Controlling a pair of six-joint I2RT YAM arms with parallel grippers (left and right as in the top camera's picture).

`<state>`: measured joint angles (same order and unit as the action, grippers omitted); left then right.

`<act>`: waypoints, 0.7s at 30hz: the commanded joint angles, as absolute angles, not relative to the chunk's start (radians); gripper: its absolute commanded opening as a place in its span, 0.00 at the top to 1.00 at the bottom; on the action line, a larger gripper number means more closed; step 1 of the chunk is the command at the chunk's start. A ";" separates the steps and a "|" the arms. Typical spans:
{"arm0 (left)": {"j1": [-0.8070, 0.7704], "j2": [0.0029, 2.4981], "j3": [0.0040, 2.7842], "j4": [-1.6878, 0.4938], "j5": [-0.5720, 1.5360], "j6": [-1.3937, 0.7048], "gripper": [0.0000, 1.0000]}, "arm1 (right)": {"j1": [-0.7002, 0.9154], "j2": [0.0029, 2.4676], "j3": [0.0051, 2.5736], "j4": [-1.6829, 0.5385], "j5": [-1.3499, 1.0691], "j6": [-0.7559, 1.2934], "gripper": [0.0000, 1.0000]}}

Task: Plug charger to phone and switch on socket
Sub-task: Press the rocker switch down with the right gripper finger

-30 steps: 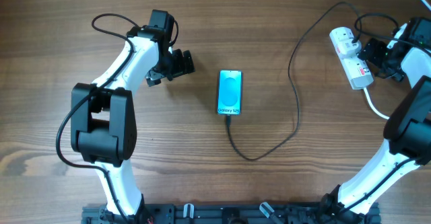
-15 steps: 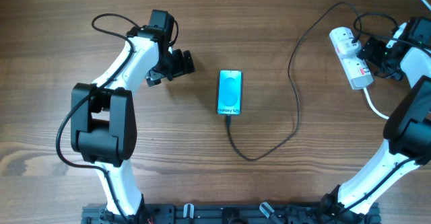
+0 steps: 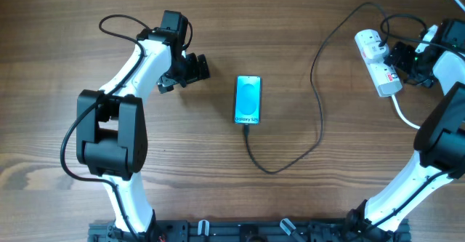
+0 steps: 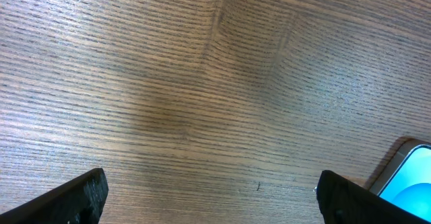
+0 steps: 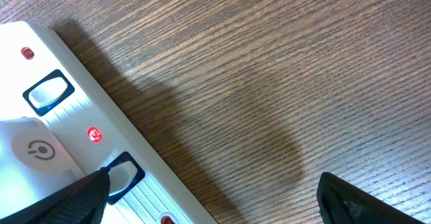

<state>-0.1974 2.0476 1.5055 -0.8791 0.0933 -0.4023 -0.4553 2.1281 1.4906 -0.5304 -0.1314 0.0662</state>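
Sitting flat at the middle of the wooden table, the phone shows its teal screen lit, and the charger is in: its black plug tip meets the phone's bottom edge. From there the thin cable loops below the phone, swings out to the phone's right and climbs to the white adapter seated on the power strip, far to the phone's right. Over at that strip the right gripper hovers with jaws spread wide. Its wrist view puts one fingertip right beside a rocker switch, though whether it actually touches is hard to call from this angle. A small red lamp glows on the strip just by that switch. On the phone's left, apart from it, the left gripper hangs with jaws wide and nothing between them; its wrist camera catches only a corner of the phone.
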 commanded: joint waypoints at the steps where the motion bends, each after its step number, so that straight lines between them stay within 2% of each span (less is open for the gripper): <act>1: -0.198 2.024 1.509 -0.879 0.077 -0.408 0.00 | -0.436 2.154 1.465 -0.569 -0.155 0.026 0.01; 14: -0.198 2.024 1.509 -0.879 0.077 -0.408 0.00 | -0.450 2.080 1.483 -0.584 -0.083 0.024 0.00; 21: -0.198 2.024 1.509 -0.880 0.077 -0.408 0.00 | -0.450 2.023 1.480 -0.624 -0.091 -0.052 0.00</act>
